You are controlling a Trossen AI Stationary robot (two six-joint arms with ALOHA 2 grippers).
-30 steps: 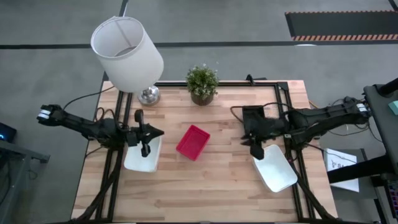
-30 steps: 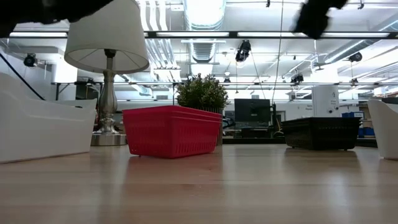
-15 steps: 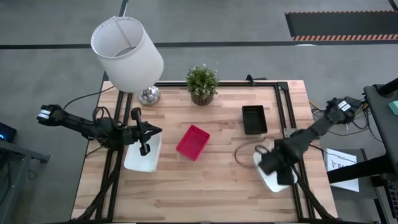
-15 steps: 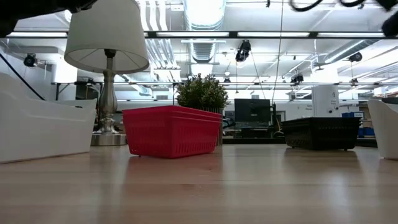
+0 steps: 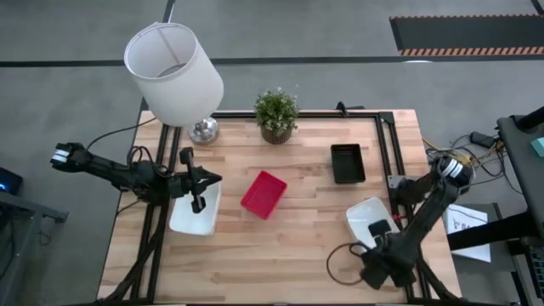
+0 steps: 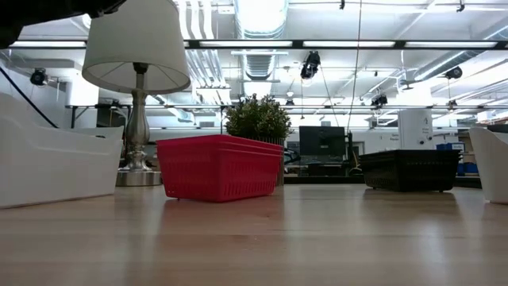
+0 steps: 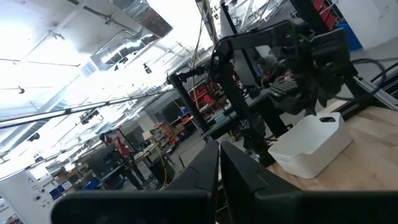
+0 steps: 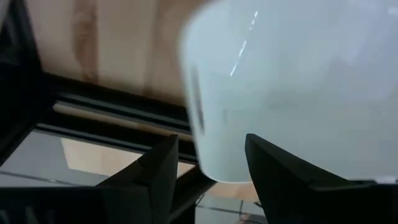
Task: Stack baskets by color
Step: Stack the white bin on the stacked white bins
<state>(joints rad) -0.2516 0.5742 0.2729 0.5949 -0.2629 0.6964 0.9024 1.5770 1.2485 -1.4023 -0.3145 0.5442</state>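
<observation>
Pale wooden planks make up the table (image 5: 289, 246), with the red basket (image 5: 263, 194) near its middle as landmark. Nearest the front edge, well right of the red basket, the right gripper (image 8: 208, 162) hovers by a white basket (image 5: 372, 223), fingers spread with nothing between them. Left of the red basket, the left gripper (image 5: 198, 182) hangs over another white basket (image 5: 195, 212), fingers pressed together. Beyond and right of the red one sits a black basket (image 5: 347, 162). Behind it stand a potted plant (image 5: 276, 115) and a lamp (image 5: 174, 75). Farther off, the low view shows a workshop with ceiling lights (image 6: 258, 16) and a monitor (image 6: 321, 144).
</observation>
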